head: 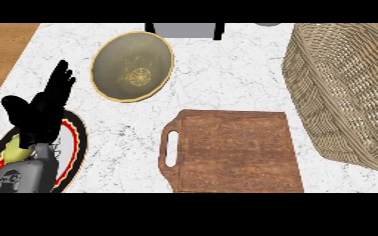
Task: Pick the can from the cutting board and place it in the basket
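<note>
While I watched from the head view, the left hand [44,102] rested at the left edge with its fingers straight and released, over a red-rimmed plate [74,145]. My right hand did not show. The cutting board [236,152] lay on the white marble worktop [221,80] with no can visible on it. The wicker basket [332,90] stood just right of the board, and an olive, gold-rimmed plate [133,66] lay behind it
</note>
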